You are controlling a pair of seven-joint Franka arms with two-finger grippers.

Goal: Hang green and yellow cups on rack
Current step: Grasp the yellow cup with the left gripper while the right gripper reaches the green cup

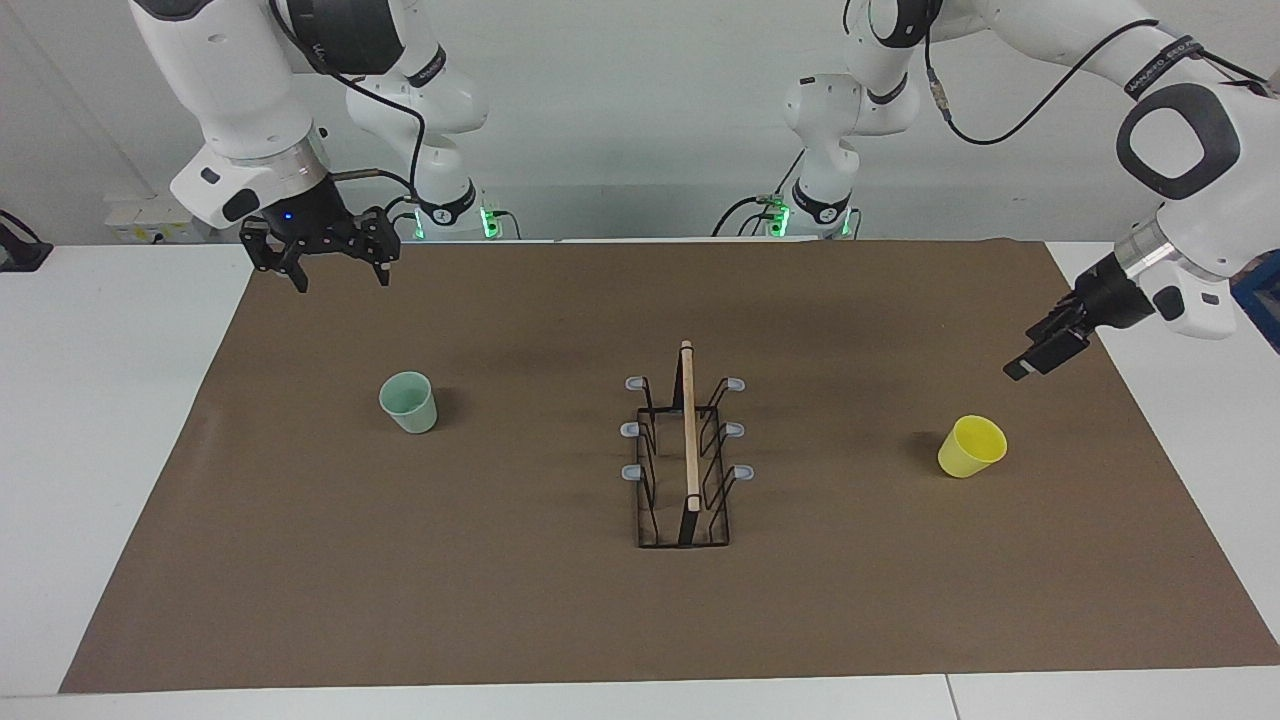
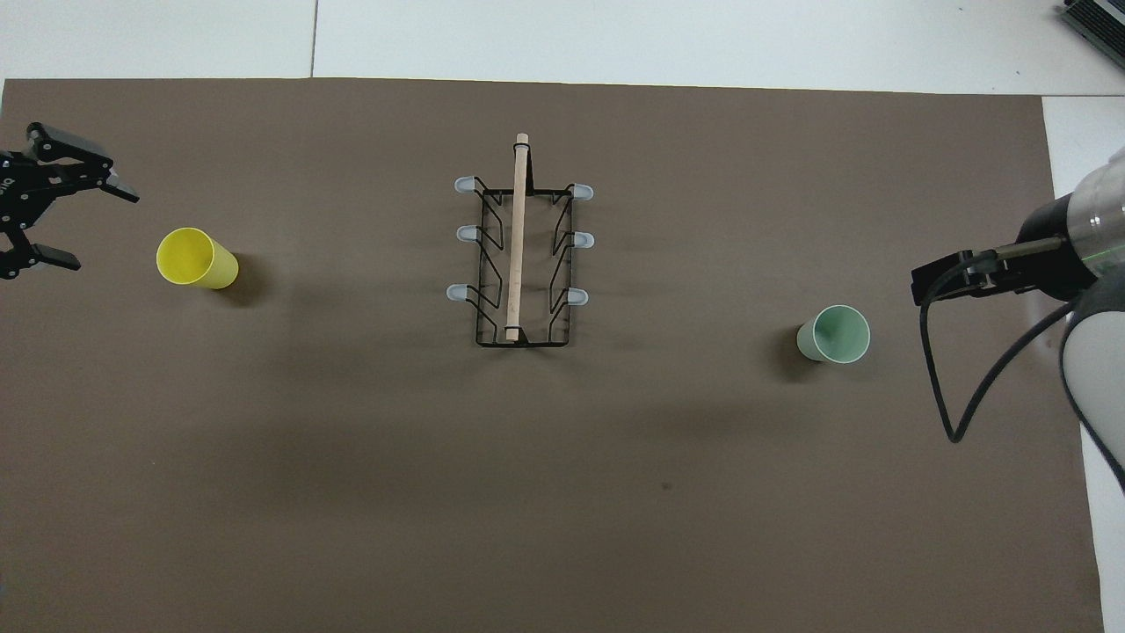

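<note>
My left hand (image 2: pixel 53 207) hangs spread beside the yellow cup (image 2: pixel 195 258). My right hand (image 1: pixel 338 272) hangs spread, the green cup (image 1: pixel 408 402) well apart.

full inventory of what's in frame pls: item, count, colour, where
green cup: 1, pale mint green, upright on the mat toward the right arm's end
yellow cup: 1, bright yellow, on the mat toward the left arm's end
rack: 1, black wire with a light wooden bar on top and six grey-tipped prongs, mid-mat between the cups, no cup on it
mat: 1, brown, covers most of the table
table: 1, white
right gripper: 1, black, open, raised over the mat's side at the right arm's end, waiting
left gripper: 1, black, open, raised over the mat's edge beside the yellow cup, not touching it
</note>
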